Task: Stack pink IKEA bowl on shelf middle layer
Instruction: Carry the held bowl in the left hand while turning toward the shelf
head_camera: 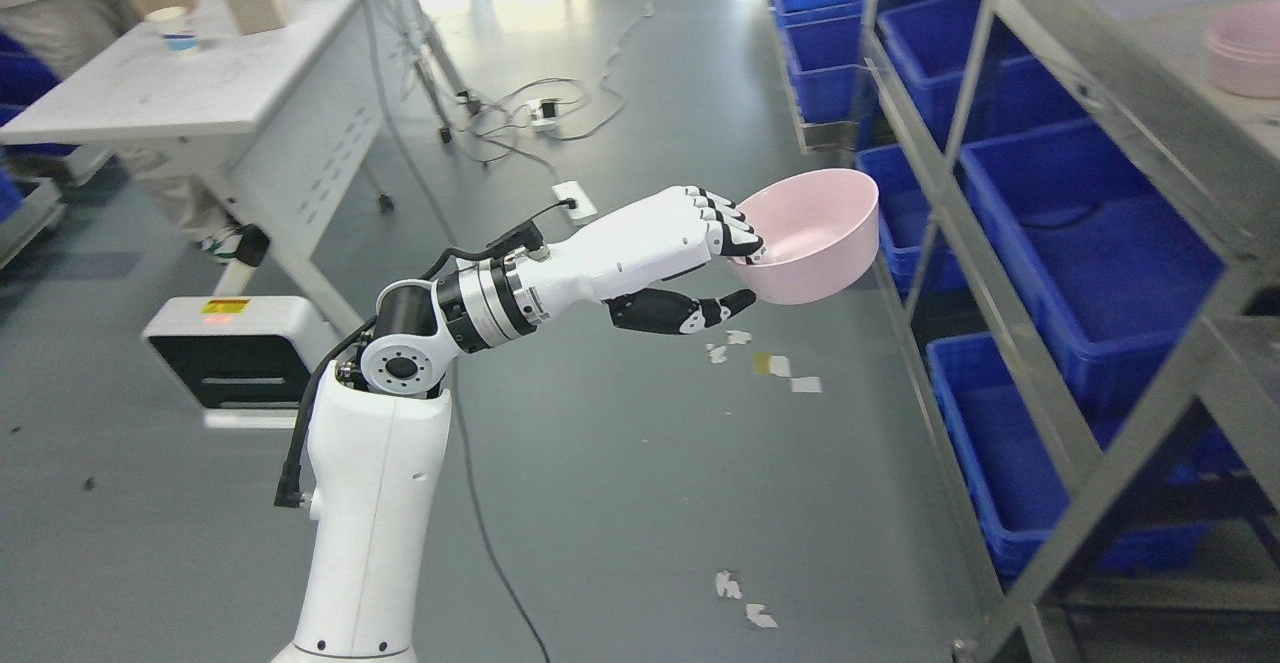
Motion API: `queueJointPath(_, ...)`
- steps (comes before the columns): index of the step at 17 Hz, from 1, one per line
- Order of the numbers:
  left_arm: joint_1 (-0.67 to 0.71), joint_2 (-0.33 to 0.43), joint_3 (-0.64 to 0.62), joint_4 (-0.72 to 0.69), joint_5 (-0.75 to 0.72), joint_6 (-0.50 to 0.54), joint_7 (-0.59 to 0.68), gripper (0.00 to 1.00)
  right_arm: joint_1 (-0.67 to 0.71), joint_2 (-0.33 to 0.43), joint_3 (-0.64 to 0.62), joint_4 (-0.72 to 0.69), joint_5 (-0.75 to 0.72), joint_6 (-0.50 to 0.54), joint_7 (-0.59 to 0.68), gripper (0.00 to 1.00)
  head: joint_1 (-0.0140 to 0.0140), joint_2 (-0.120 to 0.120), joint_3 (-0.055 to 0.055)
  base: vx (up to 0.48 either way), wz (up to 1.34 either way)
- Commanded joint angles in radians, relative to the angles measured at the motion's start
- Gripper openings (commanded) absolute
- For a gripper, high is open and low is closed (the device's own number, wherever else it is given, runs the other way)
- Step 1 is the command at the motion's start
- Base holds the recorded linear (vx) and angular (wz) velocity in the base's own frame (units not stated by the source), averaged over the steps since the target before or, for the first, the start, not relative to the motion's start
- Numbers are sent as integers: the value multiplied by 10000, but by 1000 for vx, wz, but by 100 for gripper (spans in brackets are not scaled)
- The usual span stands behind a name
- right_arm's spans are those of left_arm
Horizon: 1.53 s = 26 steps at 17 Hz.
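Note:
My left hand [738,268] is shut on the near rim of a pink bowl [815,238], fingers over the rim and thumb under it. The bowl hangs in the air, tilted a little, just left of the metal shelf [1010,318]. A stack of pink bowls [1245,48] rests on a grey shelf layer at the upper right, well above and to the right of the held bowl. My left arm rises from the bottom edge and reaches to the right. My right arm does not show.
Blue bins [1085,243] fill the lower shelf levels. A white table [180,83] with a cup and a wooden box stands at the upper left, a person behind it. Cables and a power strip [545,113] lie on the grey floor, plus paper scraps.

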Motion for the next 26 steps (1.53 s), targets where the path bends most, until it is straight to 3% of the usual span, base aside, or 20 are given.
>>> queueJointPath(1,163,174,-31,-401,-1,-6,-20,3,52,-175,0,-174,0,0,-8,100,0,0,0,151,1040)
queueJointPath(9,347,174,-430,-462,-1,-6,72,3,52,-175,0,-174,0,0,-8,100,0,0,0,274,344)
queueJointPath(26,347,174,-874,-615,15,-6,164,5,52,-175,0,-174,0,0,-8,100,0,0,0,422,-17)
